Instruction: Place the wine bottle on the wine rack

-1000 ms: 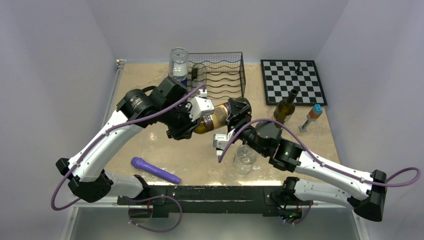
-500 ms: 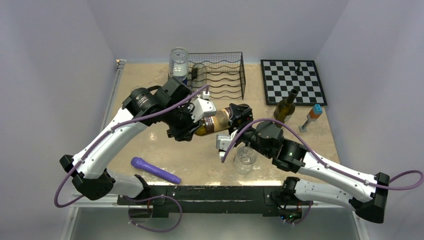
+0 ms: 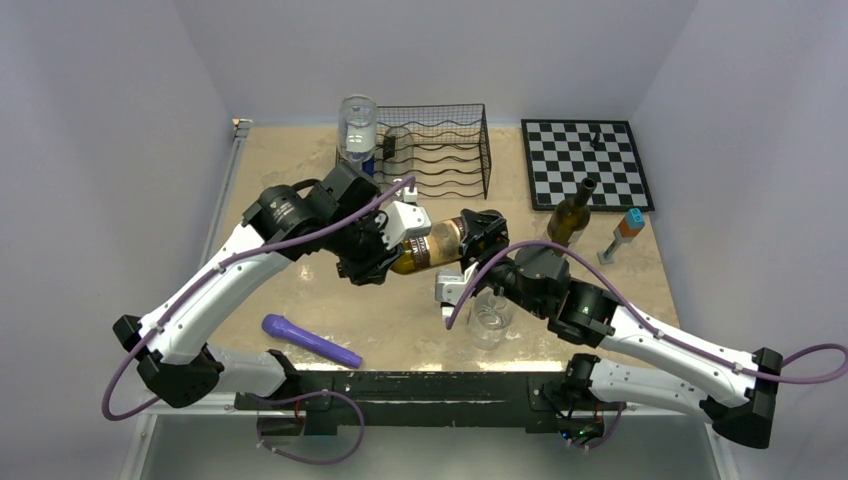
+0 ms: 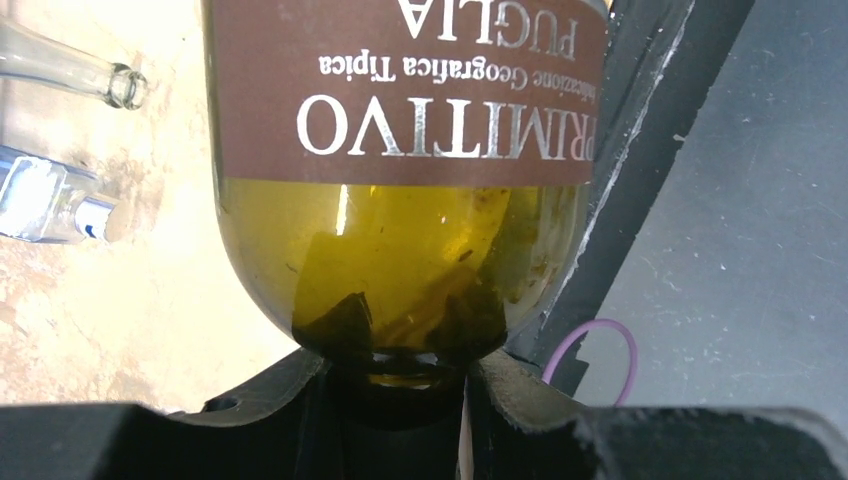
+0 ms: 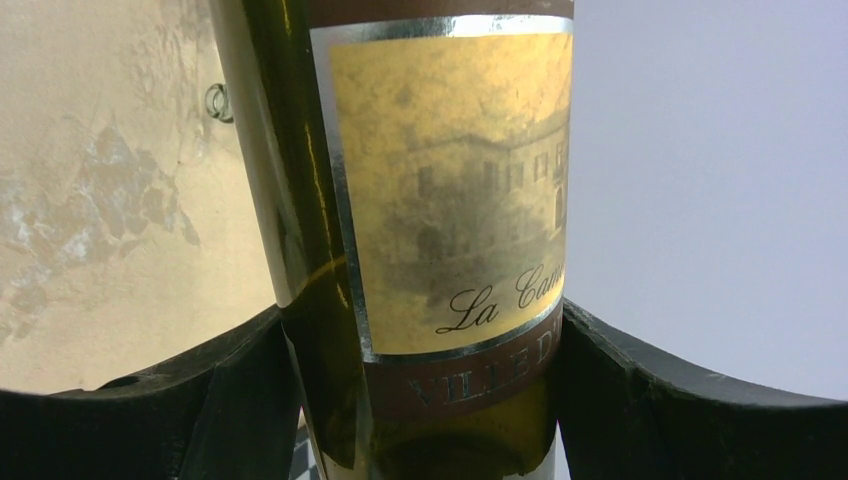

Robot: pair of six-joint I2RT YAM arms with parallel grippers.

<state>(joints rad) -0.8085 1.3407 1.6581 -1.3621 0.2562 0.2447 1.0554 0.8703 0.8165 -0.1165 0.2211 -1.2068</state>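
- Top external: tan, mottled table point(image 3: 290, 180), with pale plain walls around it.
- Left gripper point(image 4: 400, 385) clamped narrow on the neck of the wine bottle point(image 3: 437, 243). Green glass, brown label reading "PRIMITIVO", "PUGLIA".
- Bottle held roughly level over mid-table, near the black wire wine rack point(image 3: 440, 150) but not touching it.
- Right gripper point(image 5: 420, 400) spread wide, gripping the bottle's body. Gold label reads "La Cam…".

Robotics lab cell: plain grey walls point(image 3: 450, 50) enclose a tabletop point(image 3: 280, 160) with two bolted arms point(image 3: 215, 285)
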